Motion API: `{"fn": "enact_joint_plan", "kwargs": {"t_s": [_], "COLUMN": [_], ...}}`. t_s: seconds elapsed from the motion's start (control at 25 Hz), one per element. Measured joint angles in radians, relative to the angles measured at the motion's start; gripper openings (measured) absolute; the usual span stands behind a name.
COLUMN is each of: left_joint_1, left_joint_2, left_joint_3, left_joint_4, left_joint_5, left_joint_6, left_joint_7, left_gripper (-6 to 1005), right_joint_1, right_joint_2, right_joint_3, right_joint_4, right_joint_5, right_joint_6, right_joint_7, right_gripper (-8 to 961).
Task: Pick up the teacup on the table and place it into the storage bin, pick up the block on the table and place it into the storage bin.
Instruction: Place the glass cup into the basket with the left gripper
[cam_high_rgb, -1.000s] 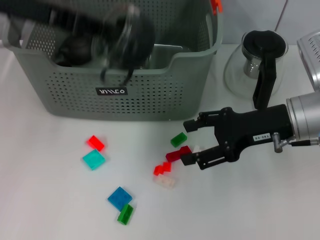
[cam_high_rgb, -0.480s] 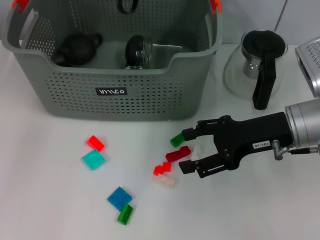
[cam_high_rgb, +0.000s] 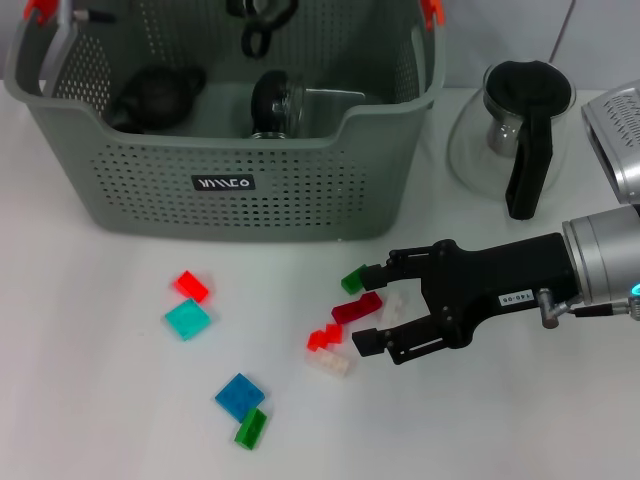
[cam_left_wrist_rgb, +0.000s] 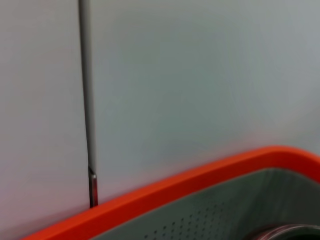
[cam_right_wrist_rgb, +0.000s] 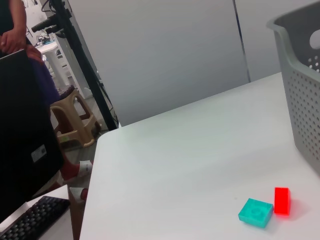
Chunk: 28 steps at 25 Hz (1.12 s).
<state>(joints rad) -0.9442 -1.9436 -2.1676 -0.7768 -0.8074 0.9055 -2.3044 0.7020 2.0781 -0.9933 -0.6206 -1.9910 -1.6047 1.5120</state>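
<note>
The right gripper (cam_high_rgb: 368, 308) has crept a little further toward the cluster of small blocks near the middle of the table (cam_high_rgb: 80, 400), and its jaws stand spread with nothing between them, higher than the dark red block (cam_high_rgb: 356, 307) and a pale translucent block (cam_high_rgb: 394, 304) just beside it. A green block (cam_high_rgb: 353, 278) lies on the table well below the upper finger, and two small red pieces (cam_high_rgb: 323, 338) with a clear block (cam_high_rgb: 329, 364) sit just ahead of the lower one. The dark shape that swept across the storage bin (cam_high_rgb: 225, 185) a moment ago is gone from over it; of the left gripper (cam_high_rgb: 262, 22) only a dark part shows at the bin's far rim, and whether it is open cannot be told. Inside the bin lie a dark teapot (cam_high_rgb: 155, 95) and a glass teacup (cam_high_rgb: 277, 100) on its side, while the left gripper is still busy at the bin and the right gripper waits. Toward the table's left edge lie a red block (cam_high_rgb: 190, 286) and a teal block (cam_high_rgb: 187, 319); nearer the front edge are a blue block (cam_high_rgb: 239, 396) and another green block (cam_high_rgb: 251, 429). A glass carafe (cam_high_rgb: 510, 130) stands beside the bin toward the table's right edge.
</note>
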Motion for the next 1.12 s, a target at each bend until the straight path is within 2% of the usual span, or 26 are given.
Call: {"fn": "enact_joint_plan", "kwargs": {"t_s": [0.24, 0.28, 0.32, 0.44, 0.6, 0.92, 1.12], "left_joint_1": [-0.001, -0.001, -0.001, -0.002, -0.003, -0.006, -0.008], "left_joint_2": [-0.051, -0.067, -0.067, -0.091, -0.103, -0.111, -0.124], "left_joint_3": [0.013, 0.014, 0.014, 0.017, 0.049, 0.056, 0.057], "left_joint_4": [0.021, 0.023, 0.023, 0.025, 0.057, 0.084, 0.085], "left_joint_5": [0.097, 0.135, 0.135, 0.176, 0.204, 0.233, 0.279], "left_joint_6": [-0.096, -0.125, -0.125, -0.167, -0.221, -0.239, -0.24], "left_joint_7": [0.0, 0.0, 0.0, 0.001, 0.002, 0.002, -0.002], "left_gripper": [40, 40, 40, 40, 40, 41, 41], "right_joint_1": [0.002, 0.002, 0.002, 0.002, -0.001, -0.004, -0.003], "right_joint_2": [0.002, 0.003, 0.003, 0.003, 0.004, 0.005, 0.006], "right_joint_3": [-0.002, -0.002, -0.002, -0.002, 0.0, 0.005, 0.001], "right_joint_4": [0.0, 0.0, 0.0, 0.0, -0.001, -0.001, -0.001], "right_joint_5": [0.0, 0.0, 0.0, 0.0, 0.0, 0.0, 0.0], "right_joint_6": [0.0, 0.0, 0.0, 0.0, 0.001, 0.002, 0.002], "right_joint_7": [0.003, 0.003, 0.002, 0.002, -0.002, -0.003, -0.003], "right_gripper": [911, 911, 911, 911, 911, 911, 911]}}
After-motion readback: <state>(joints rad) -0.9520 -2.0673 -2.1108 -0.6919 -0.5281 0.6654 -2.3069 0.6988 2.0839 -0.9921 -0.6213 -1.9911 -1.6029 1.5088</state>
